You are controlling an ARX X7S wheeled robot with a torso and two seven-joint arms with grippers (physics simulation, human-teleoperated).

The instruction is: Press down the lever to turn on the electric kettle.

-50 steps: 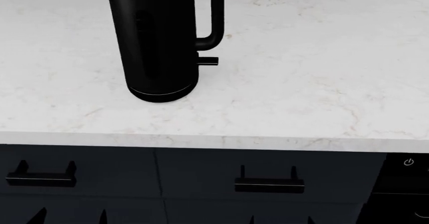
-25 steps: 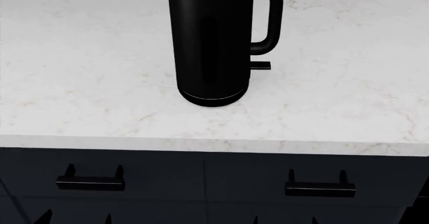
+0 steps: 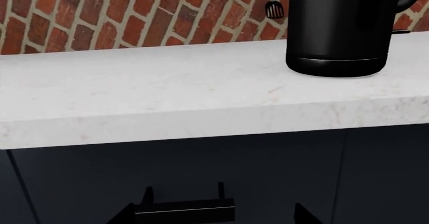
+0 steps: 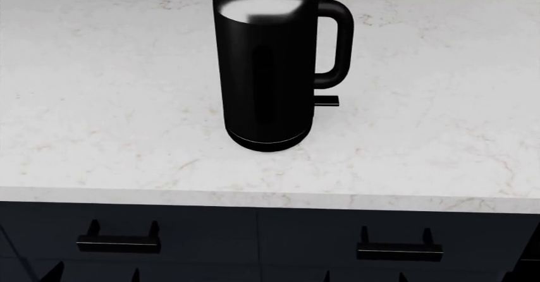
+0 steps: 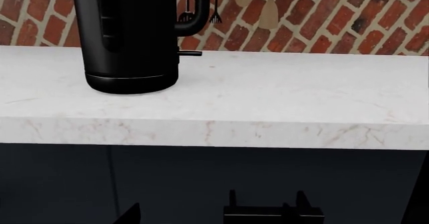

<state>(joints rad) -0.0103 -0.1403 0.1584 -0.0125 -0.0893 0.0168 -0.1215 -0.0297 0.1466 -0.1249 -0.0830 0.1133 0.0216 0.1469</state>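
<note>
Kettle untouched, arms low in front of the counter edge.
Lever (image 4: pixel 327 100) at electric kettle's (image 4: pixel 265 73) 3 o'clock; overshoot risks hitting handle (image 4: pixel 336 42). Grippers in view, both open.

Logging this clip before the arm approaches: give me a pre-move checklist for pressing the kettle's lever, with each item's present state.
1. Electric kettle upright on the countertop: ok.
2. Lever in view, jutting out below the loop handle: ok.
3. Nothing beside or above the lever: not ok, the handle is right above it.
4. Lever already pressed: cannot tell.
5. Either gripper's fingers visible in the head view: ok, tips of both show.
6. Wrist cameras above countertop level: ok, both look at its top, its front edge and the drawers below.
</note>
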